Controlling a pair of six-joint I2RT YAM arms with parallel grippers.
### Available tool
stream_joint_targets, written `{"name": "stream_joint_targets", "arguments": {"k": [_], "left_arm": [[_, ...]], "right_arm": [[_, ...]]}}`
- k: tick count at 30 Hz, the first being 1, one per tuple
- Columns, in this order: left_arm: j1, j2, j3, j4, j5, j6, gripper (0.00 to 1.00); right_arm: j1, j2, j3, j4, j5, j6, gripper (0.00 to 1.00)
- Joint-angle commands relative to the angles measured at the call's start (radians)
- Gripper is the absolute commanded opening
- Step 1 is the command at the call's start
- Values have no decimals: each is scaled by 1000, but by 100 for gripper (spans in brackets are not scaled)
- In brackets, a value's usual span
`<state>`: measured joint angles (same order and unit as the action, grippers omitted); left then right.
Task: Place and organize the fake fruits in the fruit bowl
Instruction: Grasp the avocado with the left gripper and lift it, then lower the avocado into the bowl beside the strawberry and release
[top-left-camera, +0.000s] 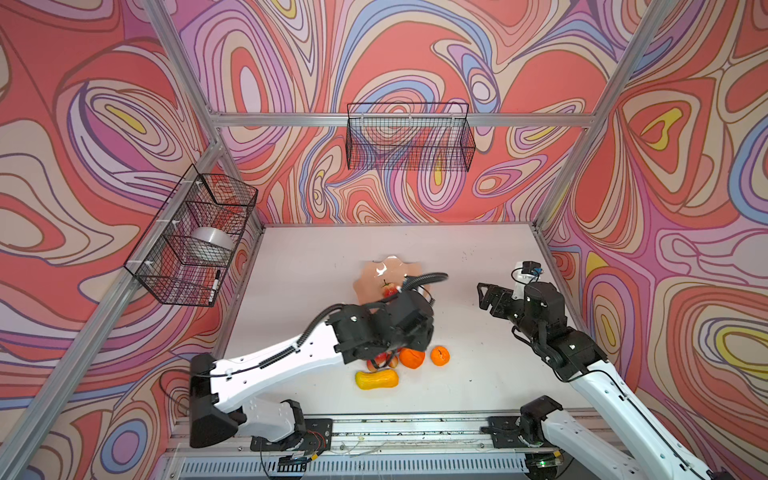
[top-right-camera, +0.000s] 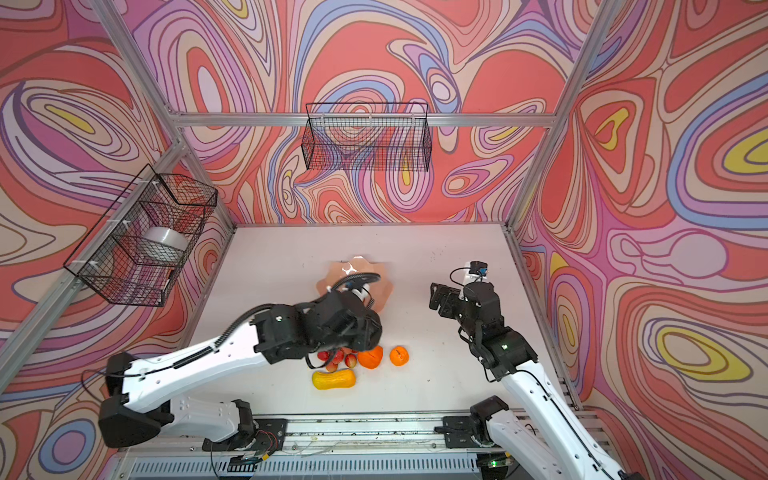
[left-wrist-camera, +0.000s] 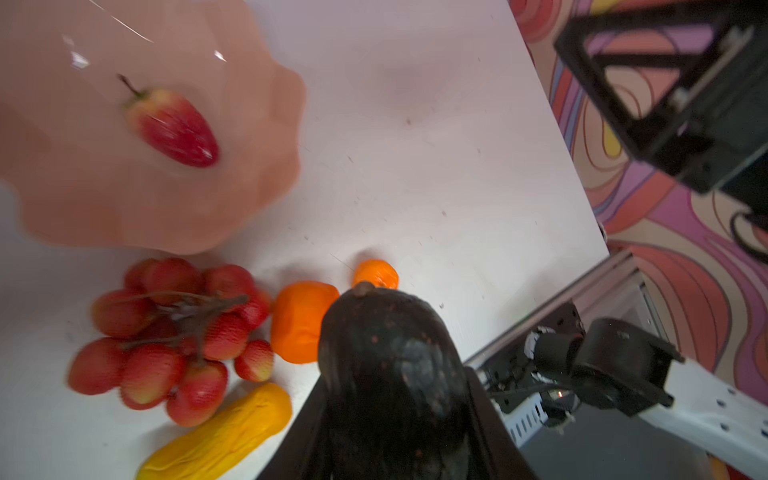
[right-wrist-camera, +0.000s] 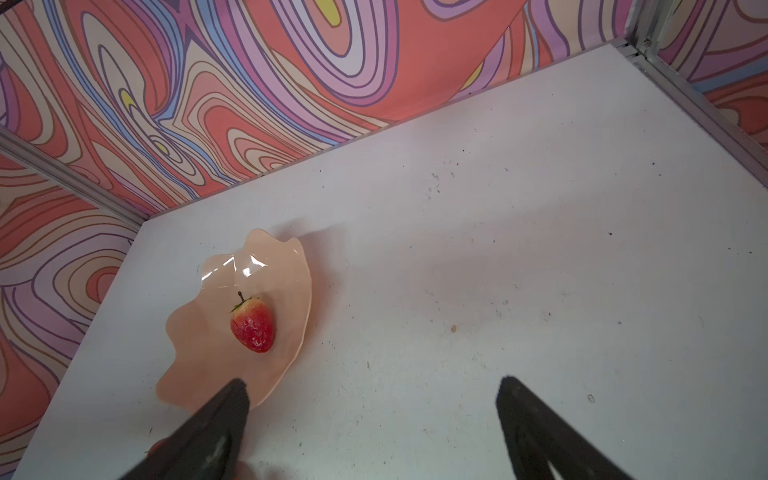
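Observation:
In the left wrist view my left gripper (left-wrist-camera: 395, 399) is shut on the dark rough avocado (left-wrist-camera: 390, 357), held above the table. Below it lie the red grape bunch (left-wrist-camera: 174, 336), the large orange (left-wrist-camera: 301, 320), the small tangerine (left-wrist-camera: 376, 274) and the yellow gourd (left-wrist-camera: 224, 436). In both top views the left wrist covers the avocado, above the grapes (top-left-camera: 380, 361) and orange (top-left-camera: 412, 358). The peach-pink fruit bowl (top-left-camera: 374, 274) holds the strawberry (right-wrist-camera: 252, 326). My right gripper (right-wrist-camera: 374, 386) stands open and empty to the right of the bowl.
Two black wire baskets hang on the walls: one on the back wall (top-left-camera: 409, 137), one on the left wall (top-left-camera: 195, 237) holding a tape roll (top-left-camera: 212, 241). An aluminium rail (top-left-camera: 415, 428) runs along the table's front edge.

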<state>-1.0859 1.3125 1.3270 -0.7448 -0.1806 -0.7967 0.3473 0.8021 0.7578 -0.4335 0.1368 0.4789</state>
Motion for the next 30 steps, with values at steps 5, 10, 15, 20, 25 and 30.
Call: {"name": "stream_joint_targets", "arguments": {"k": [5, 10, 15, 20, 25, 30], "left_arm": [[356, -40, -145, 57, 132, 212, 29], [515, 153, -82, 117, 211, 280, 29], [591, 363, 24, 164, 268, 297, 29], [631, 516, 111, 142, 281, 290, 28], [637, 606, 174, 122, 281, 280, 30], [638, 642, 181, 119, 279, 262, 49]], "right_arm": [[-4, 92, -10, 9, -45, 3, 97], [-4, 146, -16, 13, -32, 22, 96], [-4, 168, -29, 41, -20, 50, 96], [-4, 184, -21, 12, -19, 76, 95], [-4, 164, -35, -13, -1, 87, 95], [-5, 158, -33, -41, 10, 82, 95]]}}
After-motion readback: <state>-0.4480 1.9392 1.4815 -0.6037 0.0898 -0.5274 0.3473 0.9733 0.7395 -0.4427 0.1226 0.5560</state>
